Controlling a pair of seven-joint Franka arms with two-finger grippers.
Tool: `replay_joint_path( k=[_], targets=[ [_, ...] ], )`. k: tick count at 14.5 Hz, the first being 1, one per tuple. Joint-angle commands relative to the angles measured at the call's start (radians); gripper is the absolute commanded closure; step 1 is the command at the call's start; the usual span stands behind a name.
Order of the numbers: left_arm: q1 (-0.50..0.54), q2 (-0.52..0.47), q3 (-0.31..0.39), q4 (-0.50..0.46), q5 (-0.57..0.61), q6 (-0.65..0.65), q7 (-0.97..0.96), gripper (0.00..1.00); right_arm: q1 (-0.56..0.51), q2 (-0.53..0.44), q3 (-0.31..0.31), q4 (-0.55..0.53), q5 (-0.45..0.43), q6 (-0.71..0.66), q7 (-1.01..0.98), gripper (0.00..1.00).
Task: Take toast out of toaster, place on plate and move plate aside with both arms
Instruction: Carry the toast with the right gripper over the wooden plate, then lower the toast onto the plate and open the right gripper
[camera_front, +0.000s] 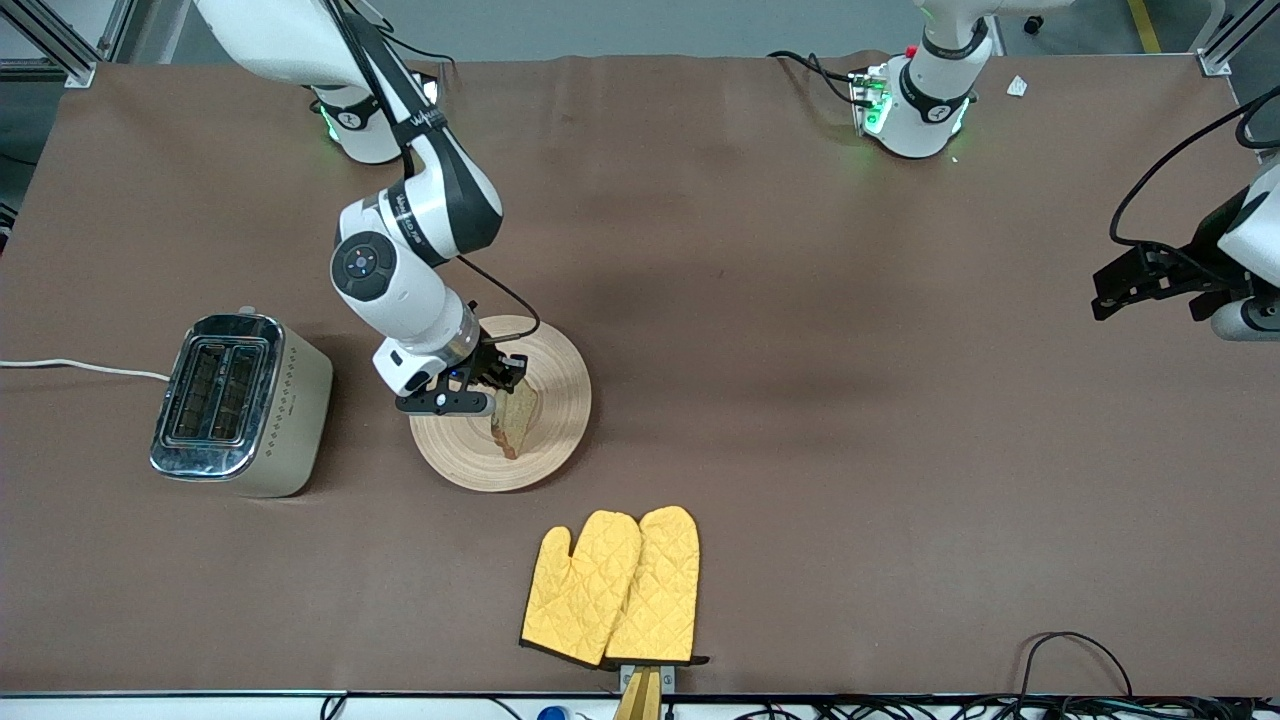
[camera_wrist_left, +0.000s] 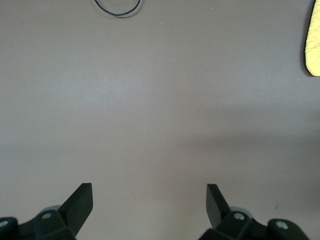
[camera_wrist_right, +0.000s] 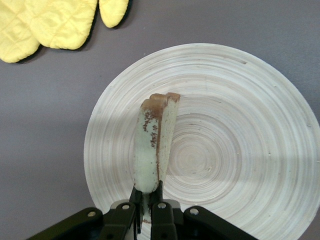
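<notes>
My right gripper (camera_front: 505, 383) is shut on the toast (camera_front: 515, 418), a brown speckled slice held on edge over the round beige wooden plate (camera_front: 560, 400). In the right wrist view the toast (camera_wrist_right: 152, 145) stands between my fingers (camera_wrist_right: 148, 190) above the plate (camera_wrist_right: 240, 130). I cannot tell whether the toast's lower edge touches the plate. My left gripper (camera_front: 1125, 290) is open and empty, up in the air over the left arm's end of the table. In the left wrist view its fingertips (camera_wrist_left: 82, 197) stand wide apart over bare brown cloth, and that arm waits.
A silver two-slot toaster (camera_front: 235, 400) stands beside the plate toward the right arm's end, its white cord trailing off the table. A pair of yellow oven mitts (camera_front: 615, 585) lies nearer the front camera than the plate. Cables run along the front edge.
</notes>
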Motion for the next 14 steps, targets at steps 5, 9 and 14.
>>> replay_joint_path(
  k=[5,9,14],
  targets=[
    [0.001,-0.009,-0.002,0.001,-0.001,-0.005,0.000,0.00,-0.065,-0.011,-0.005,-0.073,0.019,0.013,-0.085,1.00],
    [0.004,-0.008,-0.002,0.001,-0.001,-0.005,0.002,0.00,-0.077,-0.018,-0.007,-0.119,0.016,0.012,-0.086,1.00],
    [0.002,-0.006,-0.002,0.001,-0.003,-0.005,0.000,0.00,-0.108,-0.021,-0.010,-0.159,0.011,0.012,-0.127,1.00]
  ],
)
